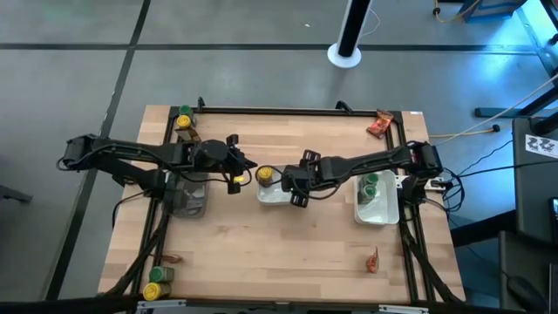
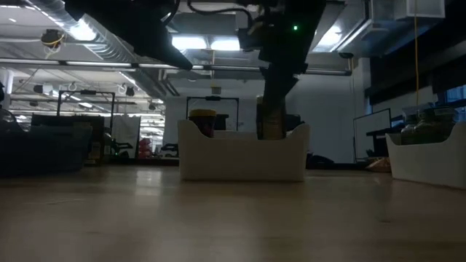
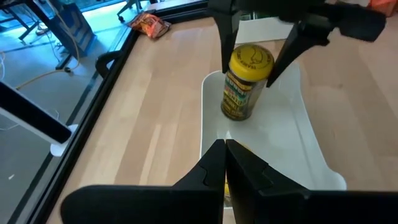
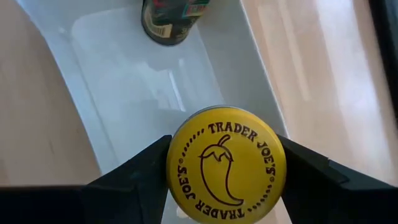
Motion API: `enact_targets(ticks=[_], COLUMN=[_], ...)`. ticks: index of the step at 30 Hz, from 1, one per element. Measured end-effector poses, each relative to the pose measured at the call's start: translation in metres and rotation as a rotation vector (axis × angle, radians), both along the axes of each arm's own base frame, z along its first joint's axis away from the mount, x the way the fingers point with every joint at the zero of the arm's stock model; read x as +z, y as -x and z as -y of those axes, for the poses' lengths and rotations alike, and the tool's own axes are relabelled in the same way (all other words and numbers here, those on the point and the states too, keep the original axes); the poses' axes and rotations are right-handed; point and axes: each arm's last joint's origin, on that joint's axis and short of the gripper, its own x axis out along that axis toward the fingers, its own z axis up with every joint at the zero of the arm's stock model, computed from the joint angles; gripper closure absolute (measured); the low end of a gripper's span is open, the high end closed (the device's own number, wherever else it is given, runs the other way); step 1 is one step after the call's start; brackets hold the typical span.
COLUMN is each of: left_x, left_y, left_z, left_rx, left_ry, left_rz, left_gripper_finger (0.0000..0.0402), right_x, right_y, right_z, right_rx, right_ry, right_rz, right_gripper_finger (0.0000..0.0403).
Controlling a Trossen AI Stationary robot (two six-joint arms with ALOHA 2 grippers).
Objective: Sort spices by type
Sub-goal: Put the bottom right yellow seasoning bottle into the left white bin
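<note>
White middle tray (image 1: 272, 194): right claw (image 4: 225, 163) grips a yellow-lidded jar (image 4: 225, 163) beside a second jar (image 4: 171, 18); left claw (image 3: 224, 163) pinched closed nearby.

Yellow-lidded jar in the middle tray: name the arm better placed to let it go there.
Right. The right gripper has its jaws on either side of the yellow-lidded jar over the middle white tray. The left gripper is shut beside the tray, holding nothing.

Three trays sit in a row across the table (image 1: 288, 253): the bin (image 1: 186, 199) left, the middle tray (image 1: 277, 194) centre, the right tray (image 1: 377, 208) right; a jar (image 1: 264, 176) stands in the middle tray; a packet (image 1: 380, 125) lies at the far right corner.
</note>
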Motion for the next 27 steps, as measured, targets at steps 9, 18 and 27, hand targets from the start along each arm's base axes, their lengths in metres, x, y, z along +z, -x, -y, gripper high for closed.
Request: enact_targets(ticks=[9,18,27], left_x=[0.0,0.001,0.001], left_y=[0.0,-0.001,-0.001], left_z=[0.0,0.0,0.0], left_rx=[0.0,0.0,-0.001], left_ry=[0.001,0.0,0.001], left_rz=[0.0,0.018,0.018], left_gripper_finger=[0.0398,0.0398,0.0398], right_x=[-0.022,-0.025,-0.03], right_y=[0.002,0.0,0.002], right_z=[0.019,0.023,0.022], right_rx=[-0.04,-0.045,-0.042], right_ry=[-0.037,-0.072,-0.062], right_rz=[0.006,0.047,0.019], right_gripper_finger=[0.0161,0.0155,0.0126])
